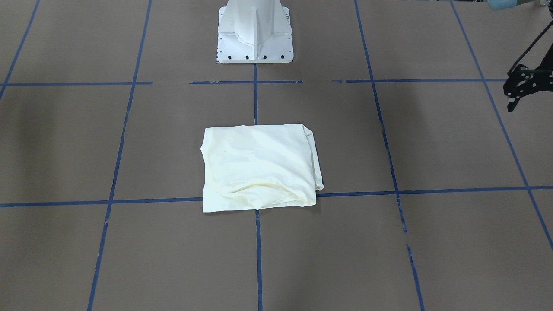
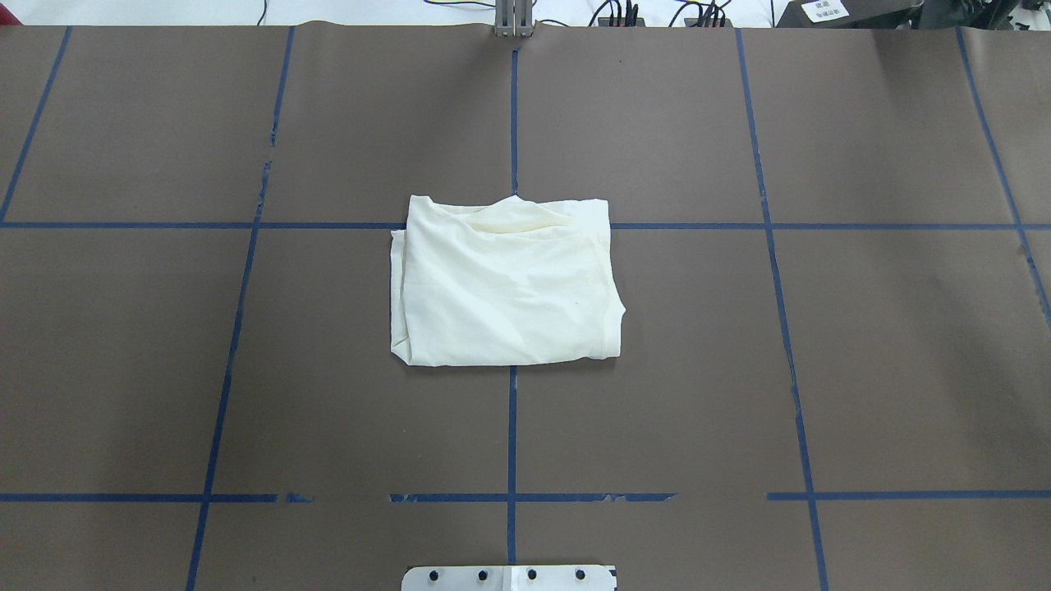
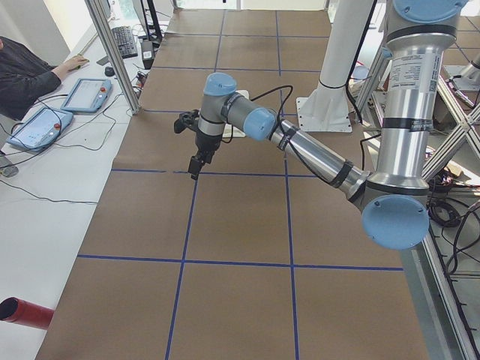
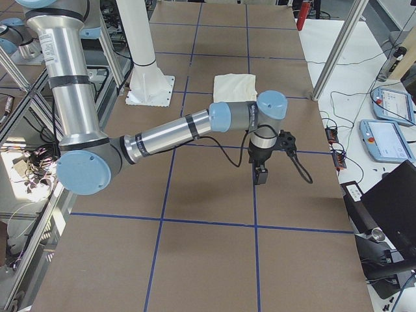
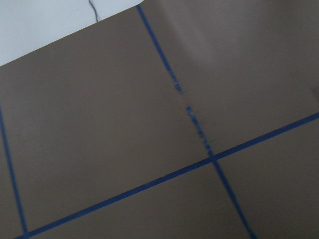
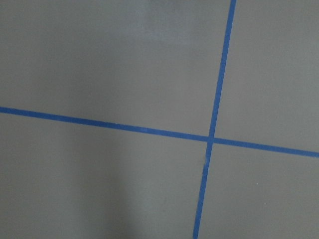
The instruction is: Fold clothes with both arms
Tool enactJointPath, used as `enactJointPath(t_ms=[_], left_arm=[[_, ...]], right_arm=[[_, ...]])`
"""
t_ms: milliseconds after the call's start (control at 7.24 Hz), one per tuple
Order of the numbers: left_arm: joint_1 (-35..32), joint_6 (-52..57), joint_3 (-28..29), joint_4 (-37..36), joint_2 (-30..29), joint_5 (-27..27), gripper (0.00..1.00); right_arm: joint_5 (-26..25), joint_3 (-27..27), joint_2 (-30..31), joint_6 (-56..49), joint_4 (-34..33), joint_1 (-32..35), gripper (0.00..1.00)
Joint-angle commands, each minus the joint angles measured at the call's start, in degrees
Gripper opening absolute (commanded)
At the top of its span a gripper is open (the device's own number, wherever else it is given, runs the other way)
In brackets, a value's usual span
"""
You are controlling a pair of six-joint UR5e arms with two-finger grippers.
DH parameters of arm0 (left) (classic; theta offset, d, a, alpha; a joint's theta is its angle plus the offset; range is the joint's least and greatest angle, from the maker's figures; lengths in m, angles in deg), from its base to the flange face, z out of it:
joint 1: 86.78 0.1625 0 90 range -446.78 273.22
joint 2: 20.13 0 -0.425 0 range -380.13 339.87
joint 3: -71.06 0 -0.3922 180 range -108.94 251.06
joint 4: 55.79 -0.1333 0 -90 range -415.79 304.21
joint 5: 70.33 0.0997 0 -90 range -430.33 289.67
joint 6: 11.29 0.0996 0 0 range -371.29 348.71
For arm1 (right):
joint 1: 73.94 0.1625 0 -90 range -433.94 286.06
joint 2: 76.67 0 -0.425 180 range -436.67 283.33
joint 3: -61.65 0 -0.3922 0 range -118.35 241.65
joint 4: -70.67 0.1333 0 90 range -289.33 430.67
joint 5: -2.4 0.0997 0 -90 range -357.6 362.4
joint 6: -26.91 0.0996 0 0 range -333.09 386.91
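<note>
Your cream T-shirt (image 2: 509,283) lies folded into a rough rectangle at the centre of the overhead frame, plain side up, over a crossing of the blue tape lines (image 2: 772,226) on the brown table (image 2: 903,369). The white pedestal base (image 1: 255,34) stands at the front view's top centre. The left gripper (image 1: 513,103) hangs at that view's right edge. The right gripper (image 4: 260,177) hangs mid-frame in the right-side view. Both are well apart from the shirt, and you cannot tell whether either is open or closed.
</note>
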Motion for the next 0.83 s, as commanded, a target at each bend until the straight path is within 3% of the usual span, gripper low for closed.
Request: enactJointPath(t_ms=[0, 138, 276, 414, 691], left_arm=[[-6.0, 1.3, 3.5, 1.3, 1.5, -1.8, 1.0], [-10.2, 6.2, 6.1, 1.3, 3.0, -6.9, 1.0], [-15.9, 18.8, 10.9, 1.9, 5.6, -13.9, 1.0], [-18.2, 21.7, 14.0, 2.3, 6.0, -18.1, 1.0], [-17.7, 21.9, 14.4, 3.2, 6.4, -17.6, 1.0]], right_arm=[[0.8, 0.2, 9.2, -0.5, 8.4, 0.3, 1.0], [1.6, -0.1, 11.6, -0.4, 11.8, 0.4, 1.0], [3.2, 0.0, 12.6, -0.3, 12.0, 0.4, 1.0], [2.8, 0.6, 14.0, -1.1, 12.5, 0.4, 1.0], [3.2, 1.3, 13.7, -1.1, 12.7, 0.3, 1.0]])
